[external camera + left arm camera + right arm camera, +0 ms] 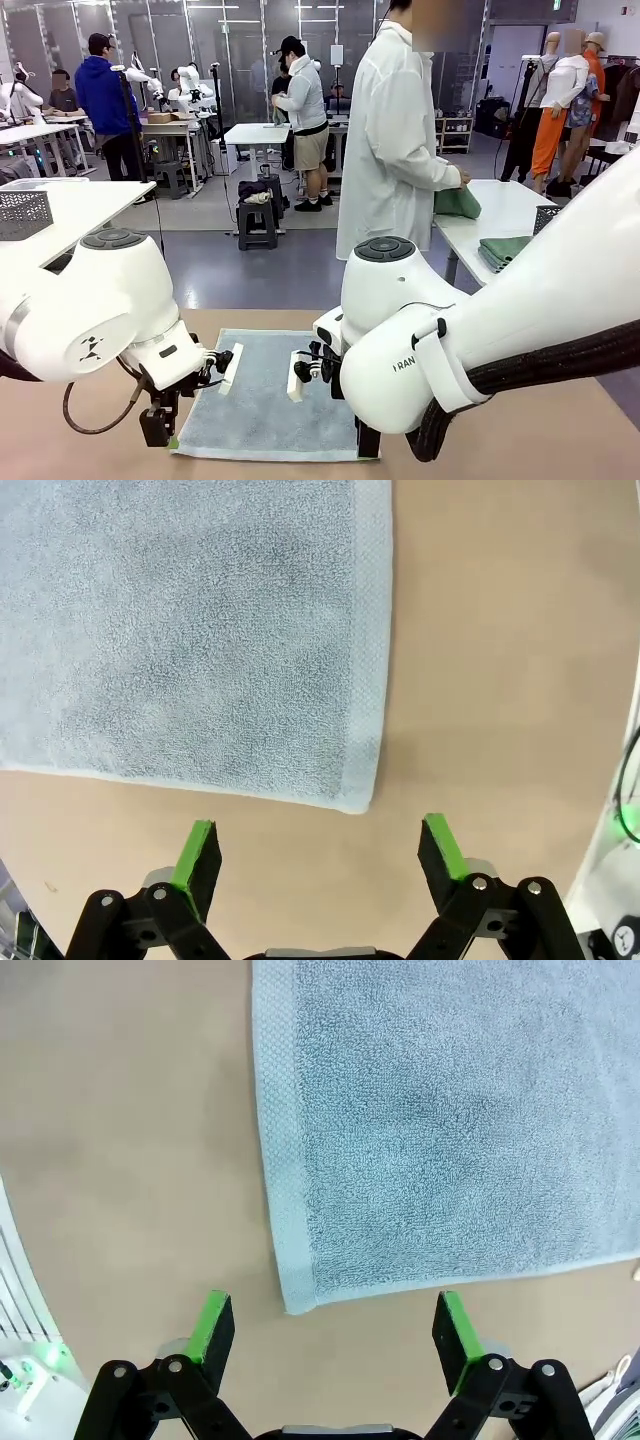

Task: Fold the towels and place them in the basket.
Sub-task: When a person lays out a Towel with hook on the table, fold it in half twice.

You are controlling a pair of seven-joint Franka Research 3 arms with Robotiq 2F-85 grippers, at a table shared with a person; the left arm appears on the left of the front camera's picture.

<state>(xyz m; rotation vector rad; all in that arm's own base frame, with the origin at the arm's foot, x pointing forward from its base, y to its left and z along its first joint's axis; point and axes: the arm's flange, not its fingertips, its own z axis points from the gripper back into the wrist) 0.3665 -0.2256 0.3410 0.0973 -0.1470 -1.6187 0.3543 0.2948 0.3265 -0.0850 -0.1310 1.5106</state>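
A grey-blue towel (268, 400) lies flat and unfolded on the brown table (520, 445) between my two arms. My left gripper (160, 435) hangs open over the towel's near left corner. In the left wrist view that gripper (320, 840) stands just off the towel (190, 630) with nothing between its green pads. My right gripper (367, 440), largely hidden by its arm, is at the near right corner. Seen from its wrist, it (335, 1320) is open beside the towel (450, 1120). A person in a white coat holds a green towel (457, 203). A dark mesh basket (546, 216) peeks in behind it.
A folded green towel (503, 250) lies on the white table (510, 205) at the far right, next to the person. A grey perforated bin (22, 213) stands on another white table at the left. Bare brown tabletop lies on both sides of the towel.
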